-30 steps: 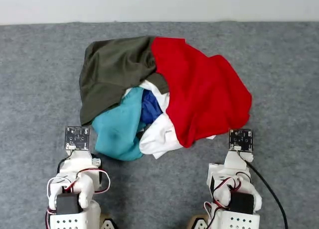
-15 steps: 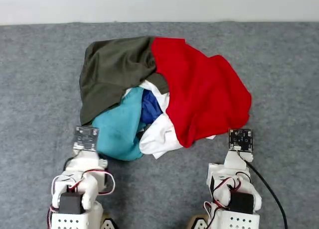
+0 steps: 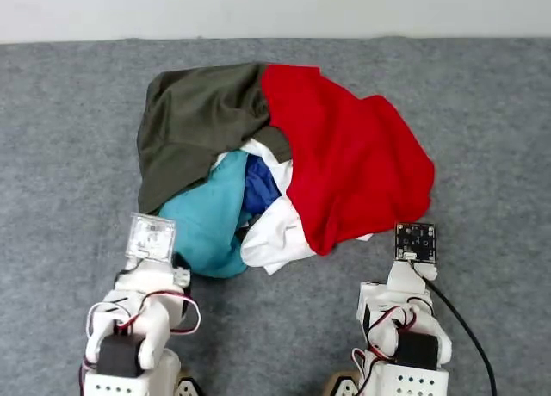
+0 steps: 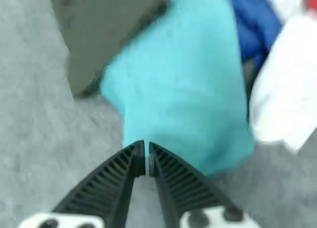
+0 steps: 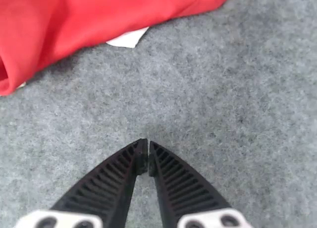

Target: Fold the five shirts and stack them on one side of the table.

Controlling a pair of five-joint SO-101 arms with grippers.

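With left gripper and right gripper both pinched closed and empty, the left could merely shove the teal shirt, at 7 o'clock of the shirt pile, bunching it further.

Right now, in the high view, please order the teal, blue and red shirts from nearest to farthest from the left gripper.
1. Teal shirt, just ahead of the left gripper.
2. Blue shirt, in the middle.
3. Red shirt, on the right side.

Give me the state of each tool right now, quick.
Left tool: closed, holding nothing, near the teal shirt.
Right tool: closed, holding nothing, over the grey mat.
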